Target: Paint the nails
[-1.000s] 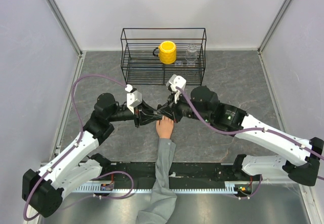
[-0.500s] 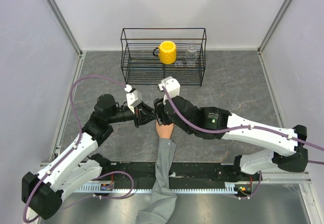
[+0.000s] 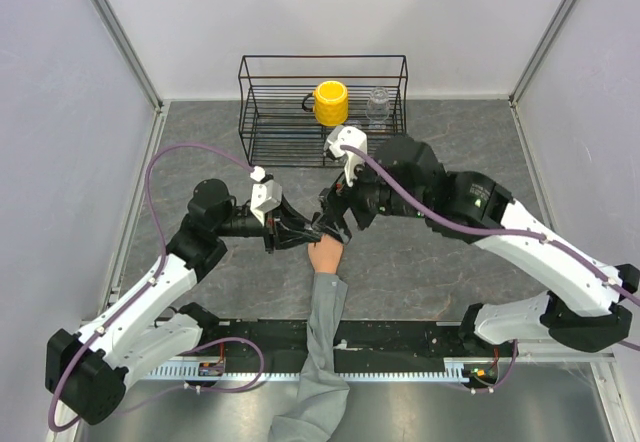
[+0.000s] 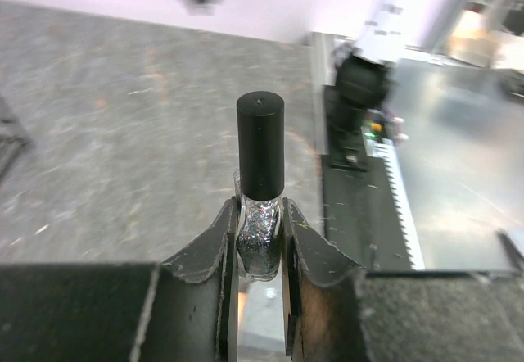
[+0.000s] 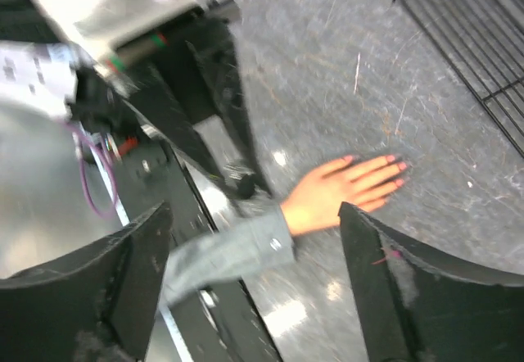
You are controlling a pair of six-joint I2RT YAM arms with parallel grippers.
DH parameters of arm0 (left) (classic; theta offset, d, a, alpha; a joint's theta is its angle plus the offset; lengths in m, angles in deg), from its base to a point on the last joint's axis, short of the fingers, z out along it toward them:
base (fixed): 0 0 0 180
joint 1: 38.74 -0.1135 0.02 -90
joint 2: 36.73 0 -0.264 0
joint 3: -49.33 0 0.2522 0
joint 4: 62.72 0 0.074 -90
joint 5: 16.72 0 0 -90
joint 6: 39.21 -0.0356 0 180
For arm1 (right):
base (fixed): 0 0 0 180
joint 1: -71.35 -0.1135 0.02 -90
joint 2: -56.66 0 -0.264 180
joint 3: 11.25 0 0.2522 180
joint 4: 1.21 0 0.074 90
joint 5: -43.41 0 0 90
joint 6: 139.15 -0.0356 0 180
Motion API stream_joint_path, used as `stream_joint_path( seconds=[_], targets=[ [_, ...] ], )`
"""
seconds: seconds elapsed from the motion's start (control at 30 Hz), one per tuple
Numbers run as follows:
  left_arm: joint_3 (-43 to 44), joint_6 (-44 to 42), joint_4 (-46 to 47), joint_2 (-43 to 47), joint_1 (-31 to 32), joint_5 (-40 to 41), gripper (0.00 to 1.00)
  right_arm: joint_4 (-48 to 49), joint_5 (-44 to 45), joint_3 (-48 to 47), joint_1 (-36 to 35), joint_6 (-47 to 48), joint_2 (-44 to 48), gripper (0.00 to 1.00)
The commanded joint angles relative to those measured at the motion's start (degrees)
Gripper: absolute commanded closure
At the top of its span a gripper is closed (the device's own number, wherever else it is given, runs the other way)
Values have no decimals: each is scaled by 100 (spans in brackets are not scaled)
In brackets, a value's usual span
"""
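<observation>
Gripping: the left gripper [image 4: 259, 214] is pinching a small nail polish bottle [image 4: 260, 251] by its glass body, with its jaws closed tight against both sides.
Bottle: it is standing upright between the fingers, its glittery glass is showing just above the jaw tips, and its black cap [image 4: 260, 145] is sitting on and rising clear of them.
Right gripper [image 5: 254, 214]: it is hanging above the table with its jaws spread wide and is holding nothing.
Arms: seen from above, both are reaching inward toward the middle of the table, the left gripper [image 3: 312, 230] and the right gripper [image 3: 335, 217] are pointing tip to tip, and they are sitting close together just beyond the fingertips.
Mannequin hand [image 3: 325, 254]: it is lying flat, palm down, on the grey table [image 3: 450, 152], with its fingers pointing toward the far side.
The nails [image 5: 398, 168]: they are showing as small pinkish tips at the ends of the fingers in the right wrist view, resting on the tabletop below the open jaws.
Sleeve [image 3: 322, 342]: the grey fabric is trailing back from the wrist across the black rail [image 3: 400, 337] at the near edge.
Wire rack [image 3: 322, 58]: it is standing at the far side, well apart from the hand.
In the rack: a yellow mug [image 3: 331, 103] and a clear glass jar [image 3: 378, 105] are sitting side by side.
</observation>
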Motion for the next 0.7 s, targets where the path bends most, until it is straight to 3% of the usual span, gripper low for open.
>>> stream_joint_path(
  seconds=[0.0, 0.2, 0.5, 0.67],
  targets=[
    [247, 240, 442, -41, 2, -1088, 98, -561, -1705, -548, 432, 1166, -312, 21],
    [238, 301, 503, -33, 2, -1194, 98, -826, -2302, -804, 564, 1510, -717, 46],
    [247, 337, 556, -50, 2, -1203, 98, -861, -2408, -875, 564, 1598, -902, 53],
    [247, 346, 548, -42, 2, -1194, 98, -870, -2514, -928, 564, 1589, -1007, 64]
  ],
)
